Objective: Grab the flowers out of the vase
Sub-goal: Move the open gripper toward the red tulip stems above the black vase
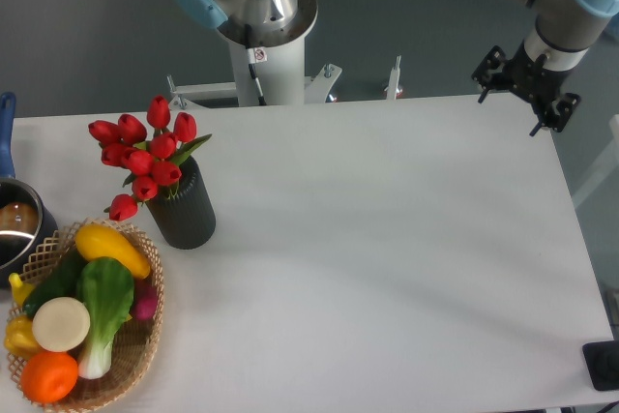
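Note:
The flowers (145, 157), a bunch of red tulip buds with green stems and leaves, stand in the vase (184, 208), a matte black cylinder at the left of the white table. The buds lean out to the left over the vase's rim. My gripper (511, 108) is black and hangs at the far right back edge of the table, far from the vase. Its fingers (488, 73) stand wide apart with nothing between them.
A wicker basket (145, 336) at the front left holds a bok choy (102, 311), yellow vegetables, an orange and a pink radish, right next to the vase. A steel pot (14, 229) with a blue handle sits at the left edge. The robot's base column (261, 45) stands behind the table.

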